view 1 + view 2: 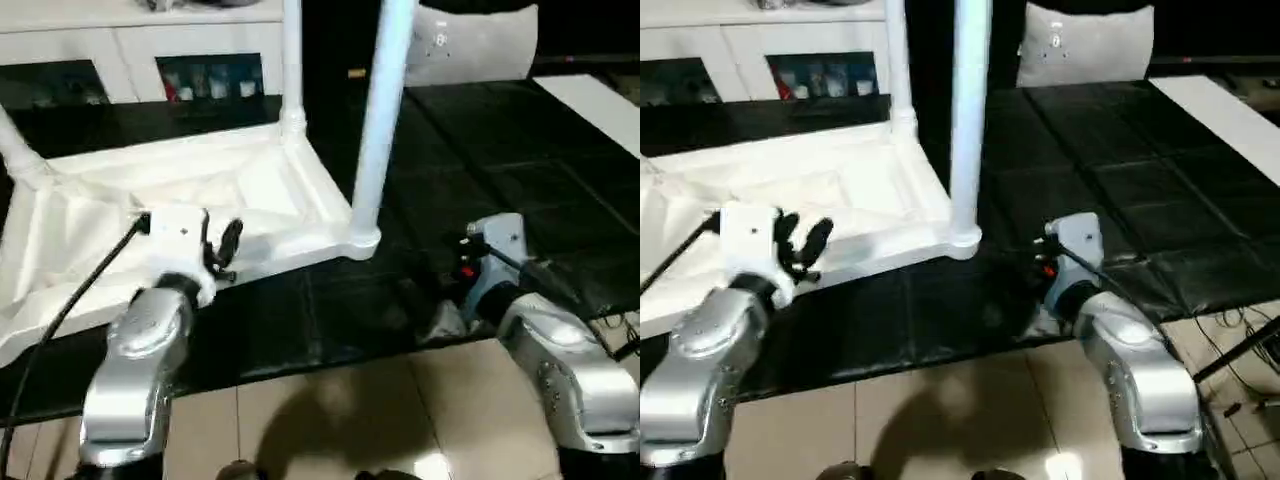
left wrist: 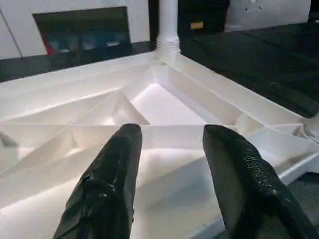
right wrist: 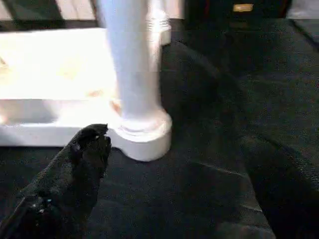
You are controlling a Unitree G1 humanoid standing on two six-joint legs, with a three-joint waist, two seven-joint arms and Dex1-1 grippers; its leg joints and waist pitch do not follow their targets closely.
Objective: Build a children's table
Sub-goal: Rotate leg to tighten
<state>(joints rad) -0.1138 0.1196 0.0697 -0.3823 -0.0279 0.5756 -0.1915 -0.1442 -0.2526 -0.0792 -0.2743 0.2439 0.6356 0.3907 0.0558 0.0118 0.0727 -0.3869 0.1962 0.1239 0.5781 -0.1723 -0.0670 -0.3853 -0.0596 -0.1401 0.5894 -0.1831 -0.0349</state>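
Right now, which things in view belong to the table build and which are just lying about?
Job:
- children's table, upside down on the black work table
- near-corner leg, upright in its socket
- far leg, upright
- left gripper, open over the ribbed underside
- right gripper, open

Lying about:
- white cabinet behind
- white cushion

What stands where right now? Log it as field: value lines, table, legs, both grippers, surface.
table: children's table lying upside down, ribbed underside up
legs: near-corner leg and far-corner leg stand upright in their sockets
left gripper: left gripper open, empty, over the underside
right gripper: right gripper open wide, empty, near the base of the near-corner leg
surface: black-covered work table
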